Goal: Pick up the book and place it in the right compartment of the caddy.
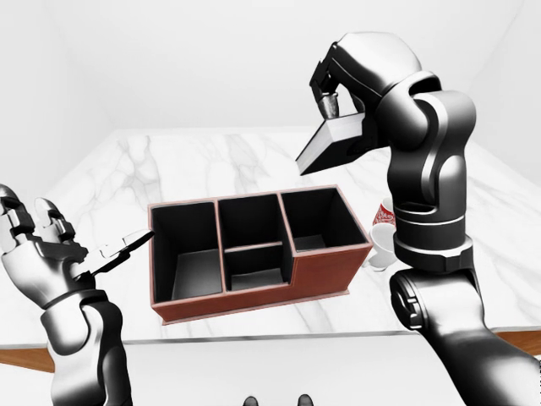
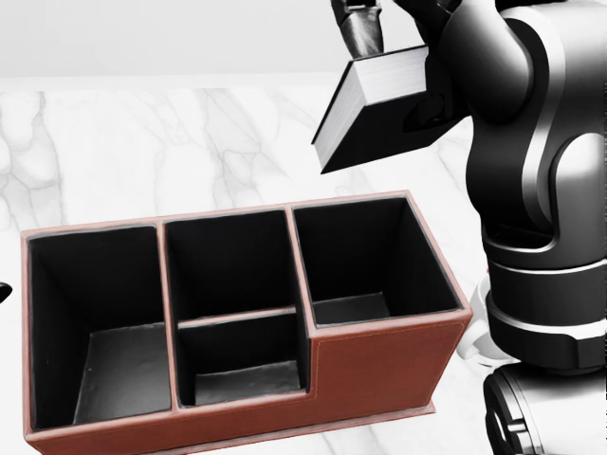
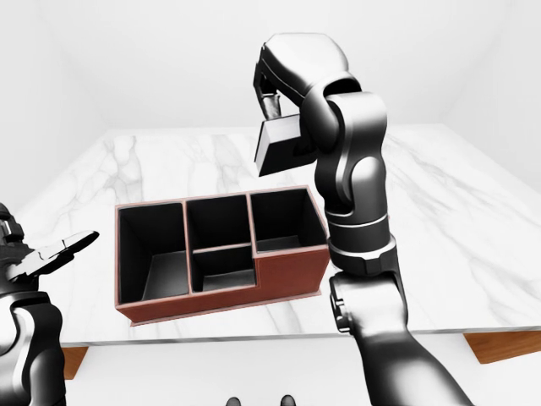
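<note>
Above caddy, right hand clamps book, tilted, corner down, clear of rim. Left hand splayed wide, holding nothing, beside caddy's left end. Carry step looks done; insertion pending. Next: align book over right compartment, lower, release.

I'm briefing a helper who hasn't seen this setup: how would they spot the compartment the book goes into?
On the marble table stands a brown caddy with black-lined compartments. The target is the right compartment in the head view, below the book held in the right hand. Unlike the middle section, it has no divider.
</note>
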{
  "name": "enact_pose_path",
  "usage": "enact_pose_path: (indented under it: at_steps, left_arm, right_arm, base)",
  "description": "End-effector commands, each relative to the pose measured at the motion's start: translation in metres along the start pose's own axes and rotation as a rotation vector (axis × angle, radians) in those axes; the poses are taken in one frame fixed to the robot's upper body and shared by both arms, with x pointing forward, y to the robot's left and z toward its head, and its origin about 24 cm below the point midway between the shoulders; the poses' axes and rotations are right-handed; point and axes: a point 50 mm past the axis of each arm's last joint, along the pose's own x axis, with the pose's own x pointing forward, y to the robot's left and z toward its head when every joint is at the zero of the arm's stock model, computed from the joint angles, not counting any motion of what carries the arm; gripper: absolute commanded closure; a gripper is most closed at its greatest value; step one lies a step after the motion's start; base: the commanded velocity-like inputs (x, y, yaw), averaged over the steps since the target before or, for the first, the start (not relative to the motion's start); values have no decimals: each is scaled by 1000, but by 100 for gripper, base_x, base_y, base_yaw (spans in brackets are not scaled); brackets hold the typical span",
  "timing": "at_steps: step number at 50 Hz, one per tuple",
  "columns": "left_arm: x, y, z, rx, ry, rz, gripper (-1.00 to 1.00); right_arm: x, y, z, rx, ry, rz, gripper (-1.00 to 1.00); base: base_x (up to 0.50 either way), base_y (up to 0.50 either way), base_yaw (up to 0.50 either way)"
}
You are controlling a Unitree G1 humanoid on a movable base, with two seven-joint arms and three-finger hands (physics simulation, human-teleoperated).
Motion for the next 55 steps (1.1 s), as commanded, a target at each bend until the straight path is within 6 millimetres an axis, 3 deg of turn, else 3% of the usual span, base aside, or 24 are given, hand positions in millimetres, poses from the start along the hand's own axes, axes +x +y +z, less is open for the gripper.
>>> enact_pose_path:
  at_steps: [1,6,11,18,55]
  left_arm:
    - [0,0,1,-1,-3,-1,-100]
    - [0,0,2,-4,-7,0,-100]
    - [0,-1,2,-5,-8,-1,-100]
    - [0,-1,1,-3,-5,-2,-100]
    - [-1,0,-2,1,2,-2,-100]
  right_arm:
    - [-2,14,5,-2,1,26,100]
    - [-3,21,6,2,5,40,100]
    - [-4,47,0,49,18,125,100]
    - [-2,65,-4,66,33,195,100]
    - [-6,89,-17,71,85,278,100]
  base:
    - [0,0,0]
    - [0,0,0]
    - [0,0,0]
    - [0,0,0]
    - [0,0,0]
